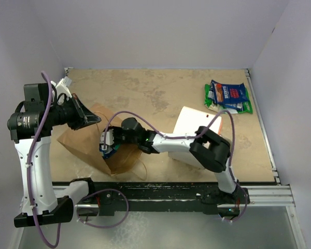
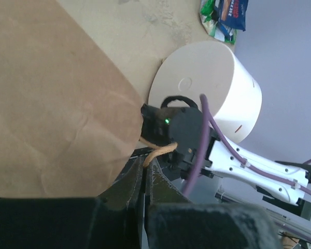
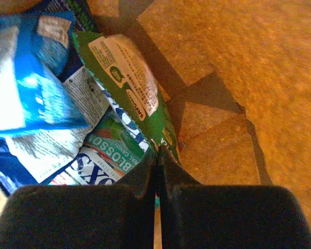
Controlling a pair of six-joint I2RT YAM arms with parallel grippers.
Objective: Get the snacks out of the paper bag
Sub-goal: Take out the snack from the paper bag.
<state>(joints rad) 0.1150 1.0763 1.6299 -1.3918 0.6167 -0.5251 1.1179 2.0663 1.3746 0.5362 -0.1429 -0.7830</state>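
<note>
Right gripper [image 3: 156, 155], inside the creased brown paper bag [image 1: 78, 140] near the counter's left edge, clamps the green foil snack packet [image 3: 127, 72], which lies lengthwise ahead. Left gripper [image 2: 145, 176] pinches the twisted paper handle [image 2: 158, 151].

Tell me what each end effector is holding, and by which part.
Left end effector pinches the paper bag by its twisted handle; right end effector pinches a green snack packet by its near corner, inside the bag.

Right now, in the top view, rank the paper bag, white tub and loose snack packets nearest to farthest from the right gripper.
1. paper bag: left of centre, the right gripper is at its mouth.
2. white tub: right of centre.
3. snack packets: far right corner.
</note>
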